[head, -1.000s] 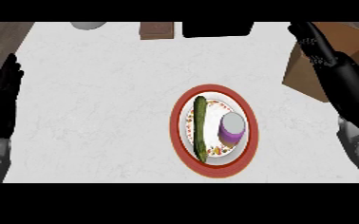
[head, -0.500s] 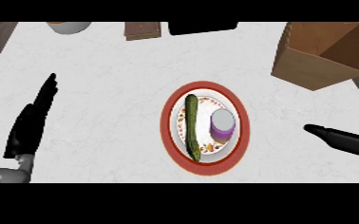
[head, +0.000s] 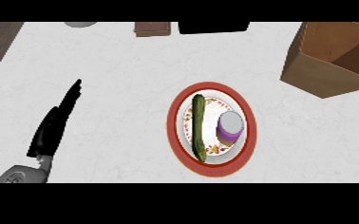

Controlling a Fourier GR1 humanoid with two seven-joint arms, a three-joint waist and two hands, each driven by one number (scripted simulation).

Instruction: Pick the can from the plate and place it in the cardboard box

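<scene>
A purple can with a pale grey top [head: 230, 127] stands on the right half of a red-rimmed plate [head: 212, 88] in the head view. A long green cucumber [head: 198, 126] lies on the plate's left half, beside the can. The open cardboard box [head: 324, 59] sits at the upper right, apart from the plate. My left hand [head: 57, 121] shows at the lower left, well left of the plate, fingers straight and pointing up the counter, holding nothing. My right hand does not show.
Along the counter's far edge lie a small brown block [head: 152, 28], a black object [head: 213, 27] and a grey round thing [head: 80, 23]. White counter top [head: 119, 76] stretches between my left hand and the plate.
The view has shifted, so the plate and box sit a little further right. My right hand, seen at the lower right half a second ago, has left the view. My left hand stays straight.
</scene>
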